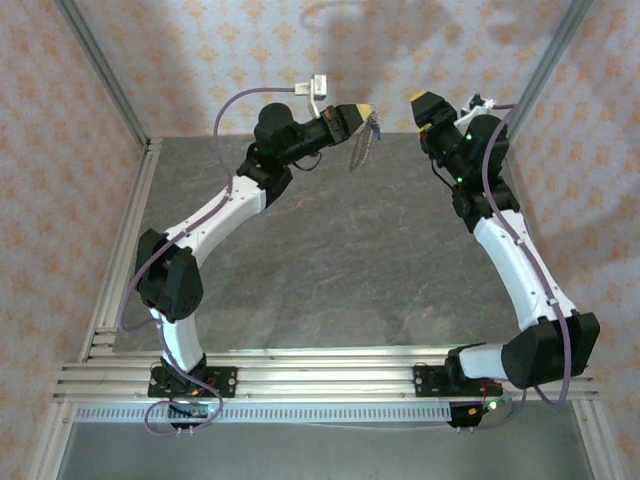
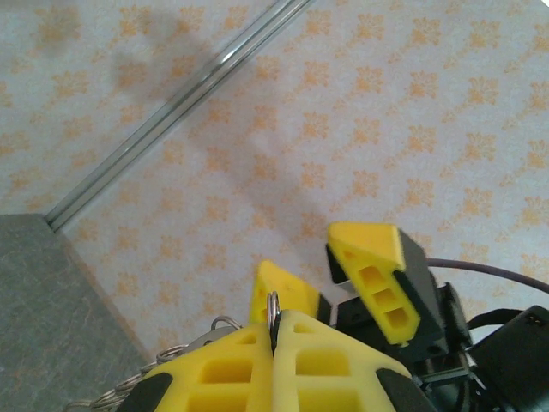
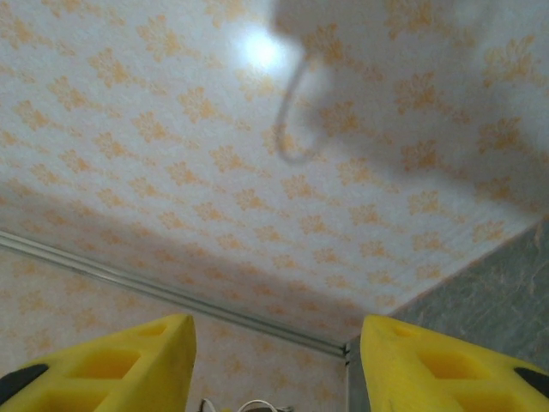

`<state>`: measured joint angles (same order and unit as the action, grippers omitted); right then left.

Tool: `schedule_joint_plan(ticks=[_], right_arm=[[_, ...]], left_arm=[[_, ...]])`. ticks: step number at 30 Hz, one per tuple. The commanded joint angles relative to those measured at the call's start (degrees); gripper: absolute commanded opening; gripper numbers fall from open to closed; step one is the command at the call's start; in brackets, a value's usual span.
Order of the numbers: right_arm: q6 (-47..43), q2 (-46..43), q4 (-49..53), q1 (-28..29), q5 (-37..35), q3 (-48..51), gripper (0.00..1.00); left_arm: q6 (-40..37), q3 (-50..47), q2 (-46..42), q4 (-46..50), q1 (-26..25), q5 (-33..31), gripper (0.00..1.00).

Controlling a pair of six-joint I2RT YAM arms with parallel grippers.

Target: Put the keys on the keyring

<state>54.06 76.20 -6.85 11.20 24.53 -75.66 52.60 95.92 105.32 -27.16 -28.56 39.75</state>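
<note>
Beside the thin pale metal keyring (image 2: 273, 302), which our left gripper (image 2: 274, 330) pinches aloft, likely for threading, our right gripper (image 3: 276, 335) hangs spread, empty.

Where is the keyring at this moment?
Top view: the keyring dangles from the shut left gripper, raised over the far end of the table, left of the right gripper. The left wrist view shows it pinched between the fingers.
</note>
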Motion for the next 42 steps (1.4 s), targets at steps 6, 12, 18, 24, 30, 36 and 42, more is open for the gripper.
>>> schedule_joint_plan(ticks=[6,12,18,24,30,36,42], right_arm=[[6.26,5.16,-5.97,-0.04,7.6,-0.15,0.53],[7.81,5.88,-10.27,0.04,5.63,2.47,0.49],[4.56,7.35,-9.4,1.79,4.06,3.42,0.52],[-3.13,4.71,-8.26,1.02,0.82,9.3,0.5],[-4.28,2.17,-16.06,0.18,2.14,16.12,0.39],[-4.74,-1.4,-18.02,0.2,1.94,18.26,0.32],[-4.75,-3.54,-18.54,0.43,2.41,18.53,0.29]], left_arm=[[-2.61,0.87,-2.49,-4.44,-0.54,-2.57,0.0],[-2.64,1.74,-1.66,-4.55,-0.53,-2.58,0.0],[-0.52,1.99,0.29,-5.68,-0.39,-1.95,0.0],[-2.67,2.32,1.99,-3.82,-0.27,0.3,0.0],[-2.27,2.05,3.79,-6.21,-0.09,2.34,0.0],[-2.32,1.95,3.8,-6.95,0.06,3.8,0.0],[-2.3,1.9,3.76,-6.86,-0.01,4.37,0.0]])
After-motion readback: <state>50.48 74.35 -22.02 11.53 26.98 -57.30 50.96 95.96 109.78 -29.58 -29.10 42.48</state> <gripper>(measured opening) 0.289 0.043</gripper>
